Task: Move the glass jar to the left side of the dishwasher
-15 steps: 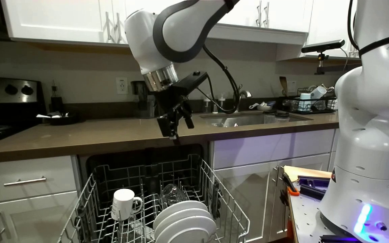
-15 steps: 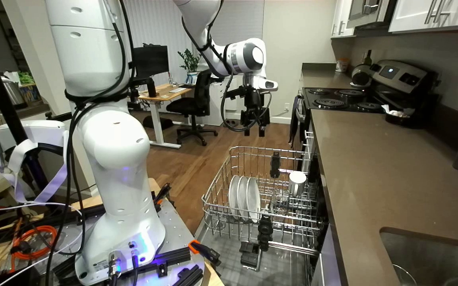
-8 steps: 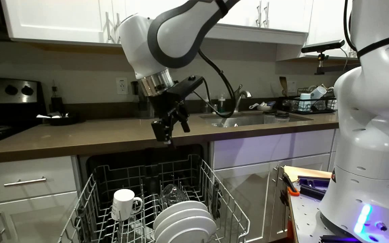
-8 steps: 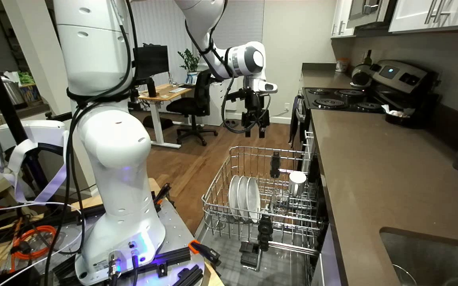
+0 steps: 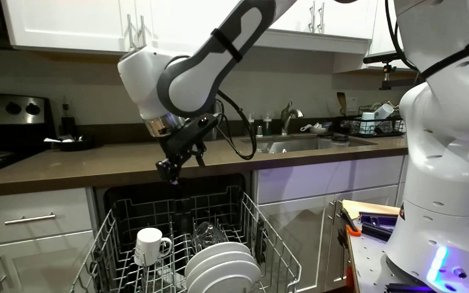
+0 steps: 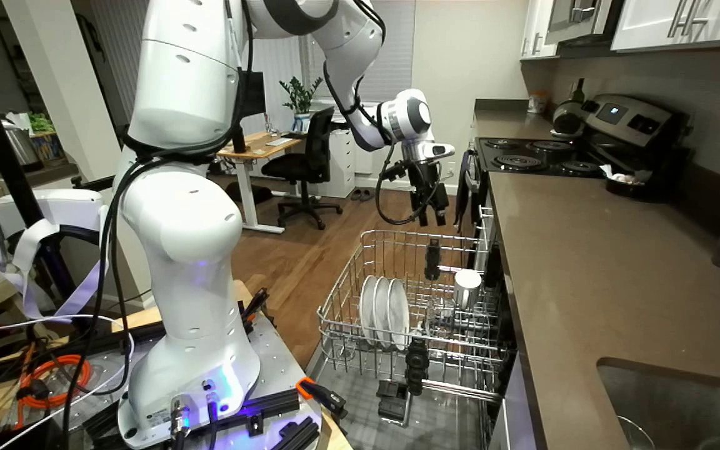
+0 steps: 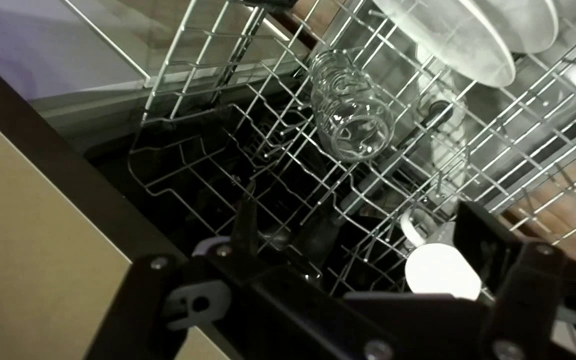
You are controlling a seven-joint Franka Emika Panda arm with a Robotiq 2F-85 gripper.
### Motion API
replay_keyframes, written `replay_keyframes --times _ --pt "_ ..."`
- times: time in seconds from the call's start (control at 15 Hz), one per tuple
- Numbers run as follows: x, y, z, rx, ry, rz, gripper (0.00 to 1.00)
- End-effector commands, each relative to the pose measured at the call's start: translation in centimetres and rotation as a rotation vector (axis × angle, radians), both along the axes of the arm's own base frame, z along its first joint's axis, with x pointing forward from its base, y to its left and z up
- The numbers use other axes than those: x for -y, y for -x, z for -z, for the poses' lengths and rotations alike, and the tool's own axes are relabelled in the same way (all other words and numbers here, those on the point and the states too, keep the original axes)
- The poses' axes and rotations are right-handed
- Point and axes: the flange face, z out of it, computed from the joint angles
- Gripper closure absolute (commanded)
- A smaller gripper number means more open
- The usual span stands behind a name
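Observation:
The clear glass jar [image 5: 209, 235] sits tilted in the wire rack of the dishwasher [image 5: 274, 240], behind the plates. It shows in the wrist view [image 7: 350, 110], and only faintly in an exterior view [image 6: 440, 314]. My gripper [image 5: 187, 173] hangs above the rear of the rack, well above the jar and apart from it. It also shows in an exterior view [image 6: 432, 220]. In the wrist view my gripper's fingers [image 7: 483, 235] stand wide apart with nothing between them, and the jar lies beyond them toward the top.
A white mug [image 5: 148, 246] stands upside down on the rack's left side. Several white plates [image 5: 222, 274] stand at the rack's front right. The brown countertop edge [image 5: 136, 175] runs just behind and above the rack. A sink [image 5: 291, 144] lies to the right.
My gripper has moved left and down in one exterior view, and right and down in the other, lower over the rack. The jar, mug and plates have not moved.

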Motion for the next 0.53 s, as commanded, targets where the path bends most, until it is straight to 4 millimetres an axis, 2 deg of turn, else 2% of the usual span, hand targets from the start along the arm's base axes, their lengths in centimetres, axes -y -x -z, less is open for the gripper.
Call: replay_keyframes --times 0.0,0.2,0.4,0.47 --pt "1.1 -2.3 2.7 0.019 0.096 0.121 0.00" --pt "1.9 -3.0 5.5 -0.002 0.109 0.207 0.00" --pt "2.0 -2.8 8.6 -0.036 0.089 0.245 0.00" --pt "1.8 -2.6 8.9 -0.042 0.083 0.243 0.00"
